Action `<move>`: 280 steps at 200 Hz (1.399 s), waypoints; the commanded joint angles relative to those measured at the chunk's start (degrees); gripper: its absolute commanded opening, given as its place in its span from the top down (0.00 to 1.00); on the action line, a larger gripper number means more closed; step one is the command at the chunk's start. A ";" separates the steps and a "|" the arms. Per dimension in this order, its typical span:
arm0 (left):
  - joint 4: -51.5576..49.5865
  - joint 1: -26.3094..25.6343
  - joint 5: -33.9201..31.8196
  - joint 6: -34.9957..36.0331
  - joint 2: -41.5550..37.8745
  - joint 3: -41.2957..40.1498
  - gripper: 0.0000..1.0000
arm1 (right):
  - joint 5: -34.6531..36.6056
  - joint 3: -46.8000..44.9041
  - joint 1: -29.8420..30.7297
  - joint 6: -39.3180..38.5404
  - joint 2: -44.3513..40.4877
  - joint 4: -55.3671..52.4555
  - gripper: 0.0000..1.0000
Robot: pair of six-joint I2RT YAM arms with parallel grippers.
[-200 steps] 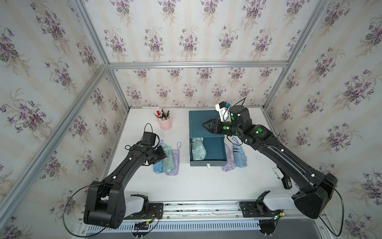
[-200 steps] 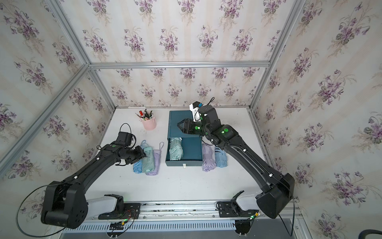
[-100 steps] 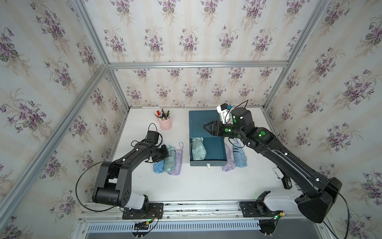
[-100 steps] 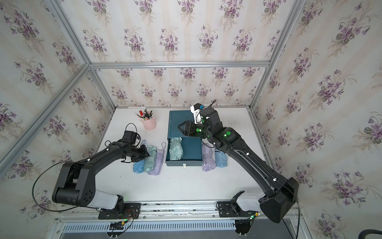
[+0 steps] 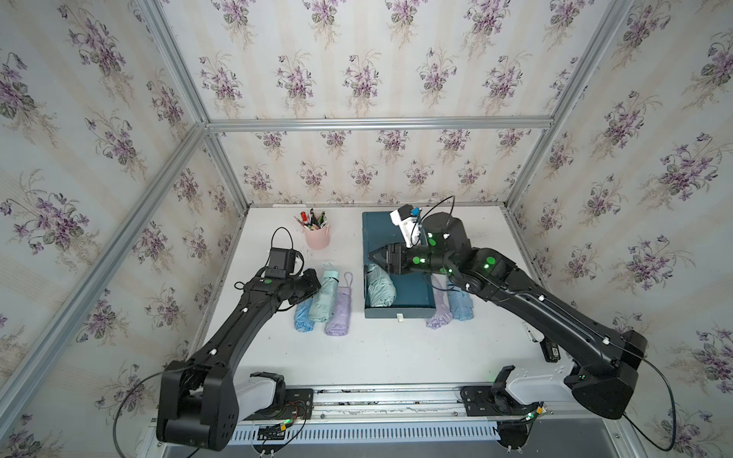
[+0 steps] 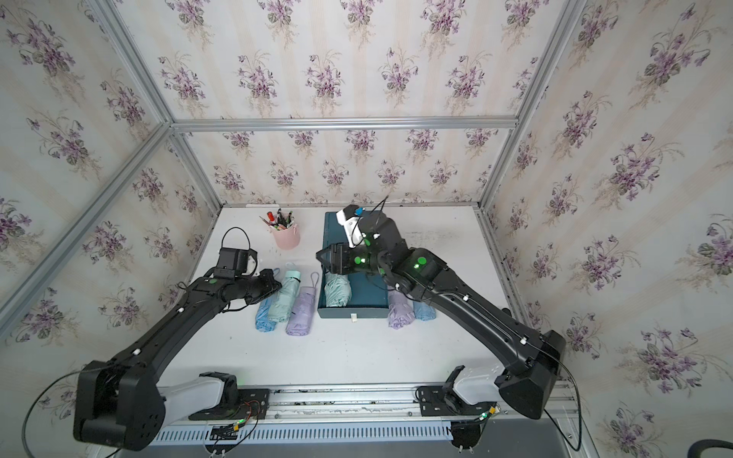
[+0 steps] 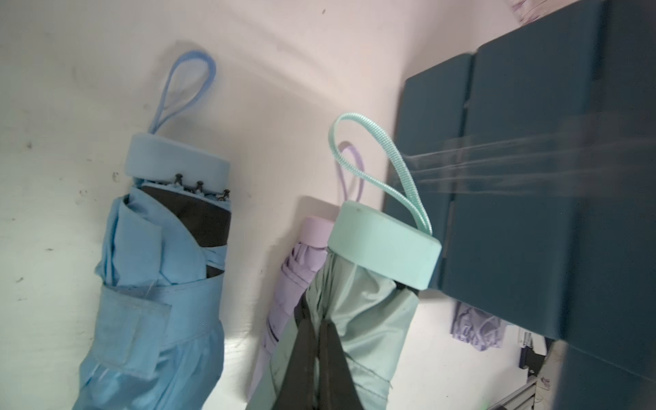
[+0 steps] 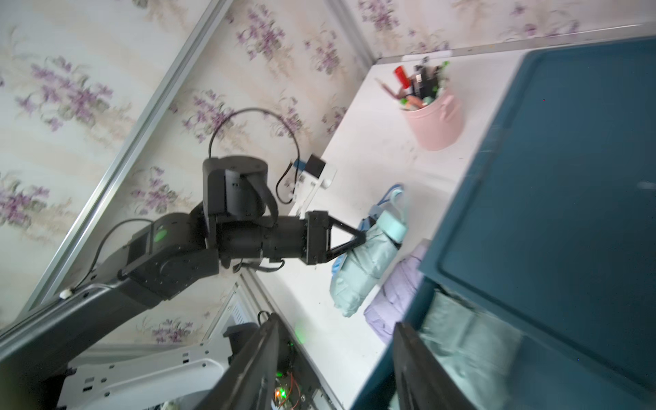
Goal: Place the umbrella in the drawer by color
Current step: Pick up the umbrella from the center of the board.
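The left gripper (image 8: 362, 237) is clenching the fabric of the mint umbrella (image 5: 326, 293). This umbrella is held in the air above and between a blue umbrella (image 5: 302, 318) and a purple umbrella (image 5: 339, 313), near the drawer (image 5: 414, 295). The right gripper (image 5: 373, 255) is hovering over the drawer with its jaws apart, holding nothing. A second mint umbrella (image 5: 380, 287) is lying inside the drawer.

3 umbrellas (image 5: 324, 295) are left of the drawer (image 5: 412, 293), 1 in it, 2 right of it.

Mostly hidden: lilac umbrella (image 7: 301, 269), bhd mint umbrella (image 7: 372, 312); drawer unit (image 7: 514, 230) blurred.
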 commanded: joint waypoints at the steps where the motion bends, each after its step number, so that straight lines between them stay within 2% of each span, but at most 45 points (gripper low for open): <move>1: 0.10 -0.02 1.09 -6.22 -5.68 1.71 1.00 | 3.76 2.05 3.29 -1.48 2.84 -1.02 0.39; 27: 0.86 0.04 1.66 -14.06 -13.35 2.43 1.00 | -0.14 0.33 3.45 2.92 6.28 4.13 0.31; 44: 2.23 0.06 2.57 -18.92 -17.28 2.67 1.00 | -3.33 -0.49 4.16 4.17 8.15 7.80 0.30; 71: 2.22 -0.02 4.59 -22.58 -20.27 4.31 1.00 | -7.52 -0.65 6.18 4.08 10.15 12.71 0.23; 116: 5.75 0.06 6.79 -28.96 -23.41 3.54 1.00 | -6.91 -0.19 8.06 3.78 12.83 14.16 0.18; 150: 6.31 0.05 8.17 -29.69 -23.65 4.53 1.00 | -5.25 -0.38 8.19 3.98 14.05 14.56 0.18; 159: 6.46 -0.02 8.42 -29.85 -23.63 4.48 1.00 | -4.99 -0.20 8.19 3.90 14.36 14.64 0.21; 175: 5.94 -0.02 7.97 -29.66 -23.84 4.45 1.00 | -5.21 0.21 8.19 3.77 14.77 15.04 0.31; 211: 4.80 0.02 7.42 -28.55 -23.73 4.31 1.00 | -6.77 1.58 8.19 4.31 15.69 15.66 0.68; 226: 4.16 0.03 7.55 -27.03 -23.65 4.38 1.00 | -6.97 1.80 8.19 4.77 15.48 15.98 0.76; 233: 4.11 0.05 7.64 -26.23 -23.63 4.45 0.93 | -6.90 1.83 8.11 4.93 15.25 16.06 0.79; 240: 3.81 -0.01 7.73 -25.41 -23.55 4.38 0.80 | -7.08 1.90 8.11 5.05 15.04 16.18 0.82; 260: 2.41 0.04 6.78 -22.73 -23.96 4.45 0.38 | -8.13 1.89 7.56 5.37 13.98 16.22 0.85; 269: 2.16 0.06 6.30 -21.57 -24.26 4.13 0.27 | -9.05 1.67 6.97 5.84 13.24 16.14 0.87; 280: 2.57 0.06 6.64 -19.39 -24.50 3.74 0.19 | -10.62 0.83 5.82 6.80 11.98 16.66 0.91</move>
